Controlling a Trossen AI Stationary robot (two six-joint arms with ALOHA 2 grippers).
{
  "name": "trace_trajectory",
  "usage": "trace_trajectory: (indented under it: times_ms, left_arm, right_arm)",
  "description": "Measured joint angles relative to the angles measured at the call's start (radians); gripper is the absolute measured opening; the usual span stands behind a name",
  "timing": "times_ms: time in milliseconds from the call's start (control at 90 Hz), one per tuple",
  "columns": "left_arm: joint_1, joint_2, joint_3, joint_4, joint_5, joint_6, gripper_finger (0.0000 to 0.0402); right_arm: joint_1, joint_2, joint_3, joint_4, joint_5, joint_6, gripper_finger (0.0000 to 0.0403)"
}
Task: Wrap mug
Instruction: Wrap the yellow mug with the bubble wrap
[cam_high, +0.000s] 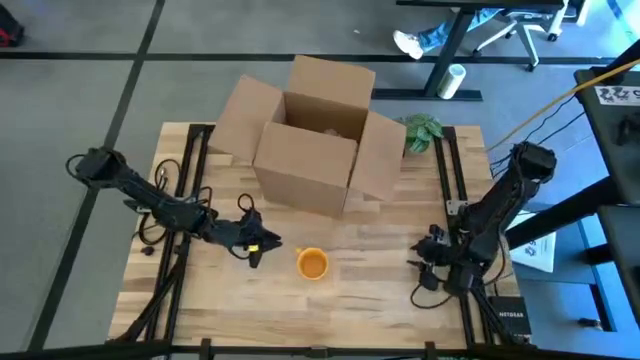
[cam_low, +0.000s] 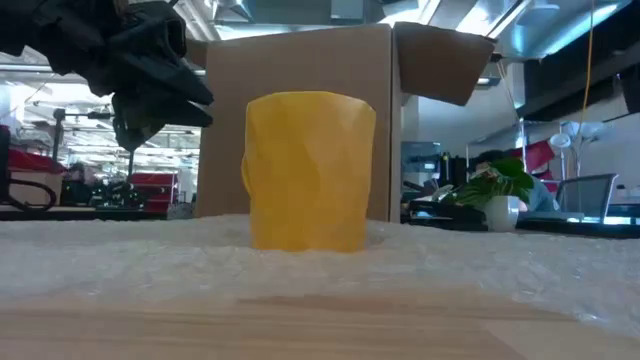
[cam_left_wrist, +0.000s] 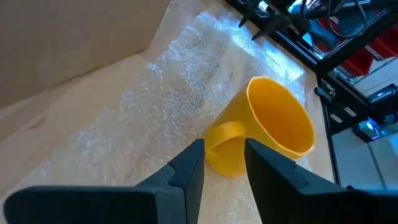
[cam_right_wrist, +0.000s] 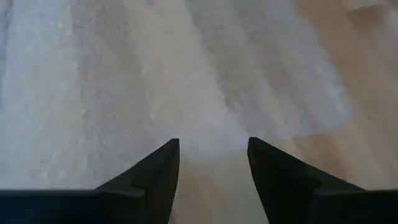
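Left wrist view shows my left gripper (cam_left_wrist: 224, 163) with its fingers apart, just beside the yellow mug (cam_left_wrist: 267, 134), near its handle. The mug stands upright on the bubble wrap (cam_left_wrist: 155, 106), in front of the cardboard box (cam_high: 318, 135). My right gripper (cam_right_wrist: 213, 163) is spread too, low over the wrap's edge. I think I should lift that edge slowly, so the mug stays standing.

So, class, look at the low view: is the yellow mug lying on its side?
No, the yellow mug stands upright on the bubble wrap, in front of the cardboard box.
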Motion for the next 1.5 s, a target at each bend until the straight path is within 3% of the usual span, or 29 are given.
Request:
trace_trajectory:
  times_ms: [222, 356, 467, 733, 1044, 1278, 1411, 1500]
  left_arm:
    - [0.000, 0.000, 0.000, 0.000, 0.000, 0.010, 0.0098]
    - [-0.002, 0.000, 0.000, -0.001, 0.001, 0.031, 0.0098]
    - [-0.002, 0.000, 0.000, -0.001, 0.002, 0.054, 0.0098]
    - [-0.002, 0.000, 0.000, 0.002, 0.002, 0.102, 0.0098]
    - [-0.003, 0.000, 0.000, 0.002, 0.052, 0.117, 0.0098]
    - [-0.071, -0.004, 0.000, 0.061, 0.065, 0.204, 0.0098]
    - [-0.131, -0.047, 0.001, 0.086, -0.014, 0.285, 0.0098]
    - [-0.171, -0.087, 0.001, 0.074, -0.060, 0.313, 0.0098]
  right_arm:
    - [-0.101, 0.029, -0.095, 0.252, -0.083, -0.075, 0.0168]
    - [-0.145, 0.044, -0.092, 0.317, -0.071, -0.112, 0.0101]
    - [-0.200, 0.046, -0.056, 0.378, -0.064, -0.271, 0.0017]
    - [-0.391, 0.045, 0.067, 0.657, -0.079, -0.702, 0.0003]
    - [-0.614, 0.100, 0.337, 0.686, -0.378, -0.940, 0.0000]
    - [-0.732, 0.346, 0.584, 0.628, -0.576, -0.990, 0.0000]
    - [-0.786, 0.502, 0.715, 0.617, -0.646, -0.991, 0.0001]
    - [-0.814, 0.586, 0.799, 0.616, -0.755, -1.016, 0.0001]
